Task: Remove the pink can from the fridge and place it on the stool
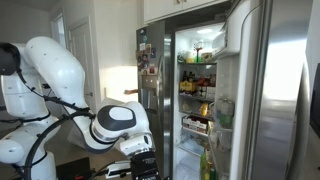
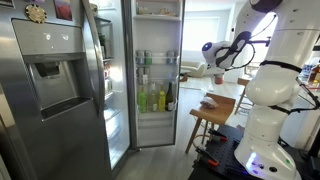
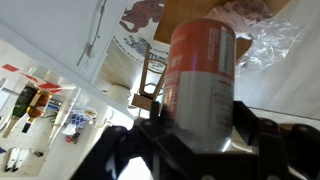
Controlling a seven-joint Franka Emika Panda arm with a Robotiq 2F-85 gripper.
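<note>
Wrist view: the pink can (image 3: 200, 85) was seen clamped between the fingers (image 3: 262, 138), clear of the fridge (image 2: 60, 80), so removal was judged done and only placing on the stool (image 2: 222, 104) was left.

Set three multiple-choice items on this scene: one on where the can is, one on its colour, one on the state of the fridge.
1. Where is the can? A) on the floor B) in the gripper C) on top of a cabinet
2. What colour is the can's label? A) green B) blue C) pinkish-orange
3. The fridge is: A) open B) fully shut C) lying on its side

Answers: 1 B, the wrist view shows it between the fingers; 2 C, a pinkish-orange band over silver; 3 A, its lit shelves show in both exterior views.
</note>
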